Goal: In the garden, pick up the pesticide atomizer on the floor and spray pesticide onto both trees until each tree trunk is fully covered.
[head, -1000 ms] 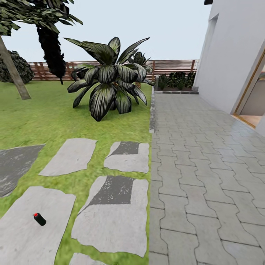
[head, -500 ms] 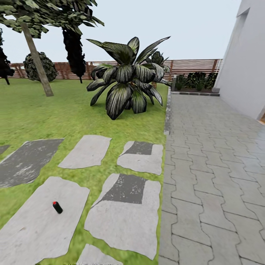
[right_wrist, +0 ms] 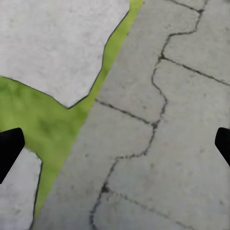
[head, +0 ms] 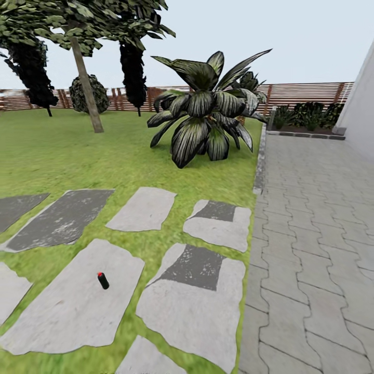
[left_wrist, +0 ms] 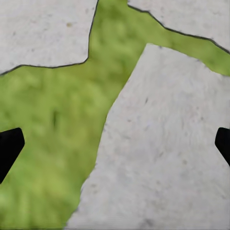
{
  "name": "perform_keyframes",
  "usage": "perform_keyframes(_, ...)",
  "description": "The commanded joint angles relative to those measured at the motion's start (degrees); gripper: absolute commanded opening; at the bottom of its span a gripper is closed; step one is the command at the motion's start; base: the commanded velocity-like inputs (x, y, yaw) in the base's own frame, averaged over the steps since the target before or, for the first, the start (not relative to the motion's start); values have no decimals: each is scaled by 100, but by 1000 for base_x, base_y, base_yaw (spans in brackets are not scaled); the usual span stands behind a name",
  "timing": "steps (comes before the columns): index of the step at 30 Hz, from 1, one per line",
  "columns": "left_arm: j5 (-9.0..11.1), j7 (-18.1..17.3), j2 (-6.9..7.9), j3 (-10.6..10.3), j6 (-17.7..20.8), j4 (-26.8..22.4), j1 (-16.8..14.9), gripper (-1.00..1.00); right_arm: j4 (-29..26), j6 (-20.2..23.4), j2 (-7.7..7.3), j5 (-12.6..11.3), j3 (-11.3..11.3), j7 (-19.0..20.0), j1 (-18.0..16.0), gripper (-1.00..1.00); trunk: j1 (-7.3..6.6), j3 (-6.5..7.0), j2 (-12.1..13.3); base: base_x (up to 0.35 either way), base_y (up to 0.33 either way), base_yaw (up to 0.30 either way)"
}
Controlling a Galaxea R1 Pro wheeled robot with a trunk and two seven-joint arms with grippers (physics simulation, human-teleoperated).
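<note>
Stone slab (head: 67, 311) bears pesticide atomizer (head: 103, 280), apparently tilted; grass (head: 78, 161) around.

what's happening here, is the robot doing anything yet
Nothing is being handled yet. The pesticide atomizer lies untouched on a pale stone slab of the floor, set in grass beside a paved path. The left gripper hangs open over slab and grass, and the right gripper hangs open over the edge of the paving, both holding nothing. A tree trunk stands further back on the lawn, before the wooden fence.
</note>
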Motion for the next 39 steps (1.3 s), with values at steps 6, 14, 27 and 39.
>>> perform_keyframes(6, 6, 12, 0, -5, -20, 7, -4, 100, 2, -17, -1, 4, 3, -2, -1, 100, 0, -5, -2, 145, -118, 277)
perform_keyframes(14, 6, 12, 0, -5, -22, 7, -4, 100, 2, -17, -1, 4, 3, -2, -1, 100, 0, -5, -2, 227, -202, 277)
perform_keyframes(27, 6, 12, 2, -5, -22, 7, -4, 100, 2, -17, 1, 4, 3, -2, -1, 100, 0, -5, -2, 201, -260, 277)
perform_keyframes(39, 6, 12, 0, -5, -22, 7, -4, 100, 2, -17, 2, 4, 3, -2, -1, 100, 0, -5, -2, 230, -259, 277)
